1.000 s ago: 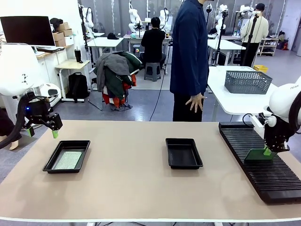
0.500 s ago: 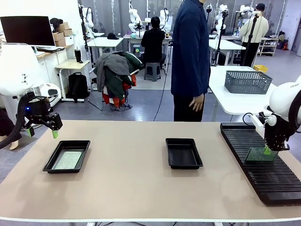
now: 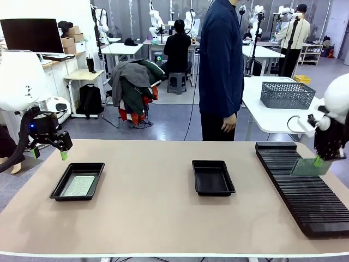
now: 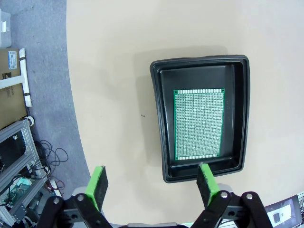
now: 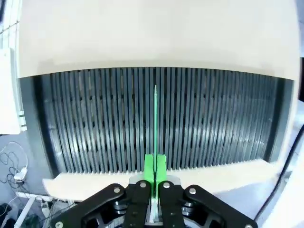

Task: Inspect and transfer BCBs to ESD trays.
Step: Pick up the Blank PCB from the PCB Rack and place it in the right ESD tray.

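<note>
- Right gripper [image 3: 317, 161] clamped on a BCB [image 3: 307, 167], held up above the black rack [image 3: 305, 204].
- Left gripper [image 3: 49, 154] wide apart, up by left tray [image 3: 56, 191] with another BCB [image 4: 198, 124] inside.

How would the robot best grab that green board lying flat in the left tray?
Probably from straight above, pinching the board across its two long edges. It lies flat on the tray floor with a gap to the walls on each side, leaving room to reach in; its flat face offers nothing to pinch.
</note>
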Controlling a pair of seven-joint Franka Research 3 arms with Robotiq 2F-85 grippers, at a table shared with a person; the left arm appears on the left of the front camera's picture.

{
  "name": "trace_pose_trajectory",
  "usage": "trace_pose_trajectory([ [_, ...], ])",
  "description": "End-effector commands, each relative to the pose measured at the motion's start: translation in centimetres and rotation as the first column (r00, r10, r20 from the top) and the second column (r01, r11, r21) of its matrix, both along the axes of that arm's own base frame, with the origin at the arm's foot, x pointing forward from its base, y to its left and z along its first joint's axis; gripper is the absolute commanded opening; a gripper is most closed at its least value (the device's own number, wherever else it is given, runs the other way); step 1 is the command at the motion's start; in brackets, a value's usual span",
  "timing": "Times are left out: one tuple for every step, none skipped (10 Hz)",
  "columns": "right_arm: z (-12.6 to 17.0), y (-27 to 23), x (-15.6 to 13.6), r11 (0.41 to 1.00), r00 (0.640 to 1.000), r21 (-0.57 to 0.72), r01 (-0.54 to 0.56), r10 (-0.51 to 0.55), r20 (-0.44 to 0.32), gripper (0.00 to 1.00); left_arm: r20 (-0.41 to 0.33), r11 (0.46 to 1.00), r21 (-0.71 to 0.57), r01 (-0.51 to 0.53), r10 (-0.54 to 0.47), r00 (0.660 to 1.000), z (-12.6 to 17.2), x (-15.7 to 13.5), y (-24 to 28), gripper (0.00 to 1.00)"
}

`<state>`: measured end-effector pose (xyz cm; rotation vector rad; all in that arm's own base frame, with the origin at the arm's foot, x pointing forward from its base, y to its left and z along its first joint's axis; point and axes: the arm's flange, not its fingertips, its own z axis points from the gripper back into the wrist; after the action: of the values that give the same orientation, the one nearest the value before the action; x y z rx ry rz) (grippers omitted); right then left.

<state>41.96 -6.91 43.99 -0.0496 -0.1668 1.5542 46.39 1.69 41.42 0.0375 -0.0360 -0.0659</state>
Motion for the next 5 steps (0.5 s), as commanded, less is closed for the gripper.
trace_pose_trajectory([
  [5.9, 0.3, -1.9, 0.999, 1.0, -0.043, 0.009, -0.008, 0.007, 0.0, 0.005, 1.0, 0.0, -0.002, 0.002, 1.0, -0.1, 0.0, 0.1, 1.0],
  [9.1, 0.5, -2.7, 0.999, 1.0, -0.042, 0.001, 0.0, 0.012, 0.0, 0.005, 1.0, 0.0, -0.002, 0.002, 1.0, -0.1, 0.0, 0.1, 1.0],
  [12.5, 0.7, -3.5, 0.999, 1.0, -0.048, 0.002, -0.001, 0.016, 0.0, 0.005, 1.0, 0.0, -0.002, 0.002, 1.0, -0.1, 0.0, 0.1, 1.0],
  [16.4, 0.8, -4.5, 0.999, 0.999, -0.043, 0.009, -0.007, 0.036, 0.0, 0.005, 1.0, 0.0, -0.002, 0.002, 1.0, -0.1, 0.0, 0.1, 1.0],
  [19.3, 0.9, -5.2, 0.999, 0.999, -0.038, 0.005, -0.004, 0.036, 0.0, 0.005, 1.0, 0.0, -0.002, 0.002, 1.0, -0.1, 0.0, 0.1, 1.0],
])
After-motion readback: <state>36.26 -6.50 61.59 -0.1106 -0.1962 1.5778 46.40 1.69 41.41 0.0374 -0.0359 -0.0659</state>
